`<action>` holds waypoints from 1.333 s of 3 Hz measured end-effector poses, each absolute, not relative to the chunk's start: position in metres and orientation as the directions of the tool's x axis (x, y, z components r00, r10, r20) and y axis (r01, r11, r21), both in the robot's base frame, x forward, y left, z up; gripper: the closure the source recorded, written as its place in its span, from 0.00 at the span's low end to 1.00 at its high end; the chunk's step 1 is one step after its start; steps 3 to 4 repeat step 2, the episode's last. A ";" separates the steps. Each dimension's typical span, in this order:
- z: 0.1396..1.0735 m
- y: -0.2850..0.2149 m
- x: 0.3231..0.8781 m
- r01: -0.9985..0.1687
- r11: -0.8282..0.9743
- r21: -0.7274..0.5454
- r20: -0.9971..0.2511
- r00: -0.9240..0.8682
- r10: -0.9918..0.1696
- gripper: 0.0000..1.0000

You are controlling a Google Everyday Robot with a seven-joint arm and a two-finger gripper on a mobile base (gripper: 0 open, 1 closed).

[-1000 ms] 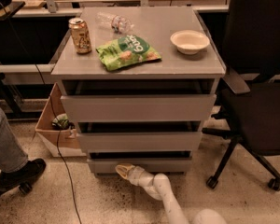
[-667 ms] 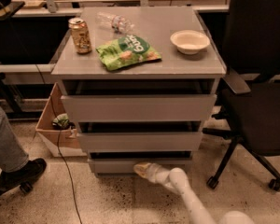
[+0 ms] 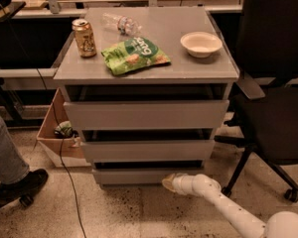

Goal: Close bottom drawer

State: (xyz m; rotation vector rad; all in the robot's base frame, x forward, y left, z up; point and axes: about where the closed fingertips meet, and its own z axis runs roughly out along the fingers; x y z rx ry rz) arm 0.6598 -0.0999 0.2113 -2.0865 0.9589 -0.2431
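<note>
Camera view, from the floor up: my white arm (image 3: 223, 205) came in low from the bottom right corner, running just above the speckled floor, because the target sat at the very foot of the cabinet. My gripper (image 3: 170, 182) was at the right part of the bottom drawer (image 3: 134, 175), its pale tip against or just shy of the plain front panel. From that angle I couldn't say which, nor how far open the gripper was. It held nothing that I could make out, which fits a push rather than a grasp, since the handleless panel offered nothing to hold.

The bottom drawer, the narrowest of the three, showed a dark gap along its upper edge, so I judged it not fully home and in need of a straight, level shove inward. Left of it, a person's shoe (image 3: 20, 185) rested on the floor, with a cardboard box (image 3: 52, 143) beside the cabinet and a cable (image 3: 64, 172) hanging down, all apart from my path.

Above came the middle drawer (image 3: 146, 150) and the top drawer (image 3: 146, 114). On the cabinet top (image 3: 203, 68) sat a green chip bag (image 3: 135, 55), a can (image 3: 84, 37), a bowl (image 3: 201, 43) and, furthest back, a water bottle (image 3: 120, 23) on its side. A hard bump could jostle them. An office chair (image 3: 278, 83) stood close on the right.
</note>
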 end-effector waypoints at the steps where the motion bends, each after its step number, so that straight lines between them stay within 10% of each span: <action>1: 0.233 -0.166 0.619 -0.552 -0.571 -0.607 -0.002 0.720 -0.694 1.00; 4: 0.256 -0.198 0.581 -0.599 -0.543 -0.588 0.004 0.669 -0.743 1.00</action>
